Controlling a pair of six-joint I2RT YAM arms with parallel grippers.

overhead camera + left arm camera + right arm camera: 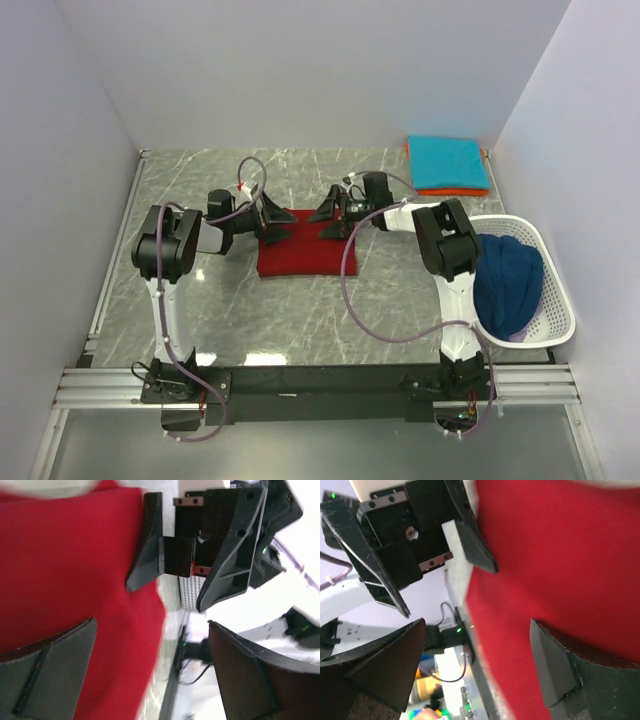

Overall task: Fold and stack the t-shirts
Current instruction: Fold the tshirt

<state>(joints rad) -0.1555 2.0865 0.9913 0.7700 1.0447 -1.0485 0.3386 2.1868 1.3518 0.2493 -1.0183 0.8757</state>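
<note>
Seen from above: dark red t-shirt (303, 258) folded into a rectangle near the middle of the table (250, 310). Left gripper (278, 228) over its far left corner, right gripper (328, 222) over its far right corner, tips turned toward each other. Only from above: teal t-shirt (447, 160) folded on top of the orange t-shirt (455, 190) at the far right corner of the table. Navy blue t-shirt (508, 285) bunched inside the white basket (558, 310) at the right edge.

Shown best by the wrist cameras: both pincers spread wide, nothing clamped between the jaws. Left wrist view filled on its left side by red cloth, with the opposite pincer facing in from above. Right wrist view mirrored, red cloth on its right side.

Hard to make out: whether any fingertip touches the cloth. Far edge of the red rectangle partly covered by both pincers from above. Cloth border smeared in both close views. Orange shirt hidden apart from a thin sliver along the near and left edges of the teal one. Lower part of the navy bundle masked by the right arm and the basket wall.
</note>
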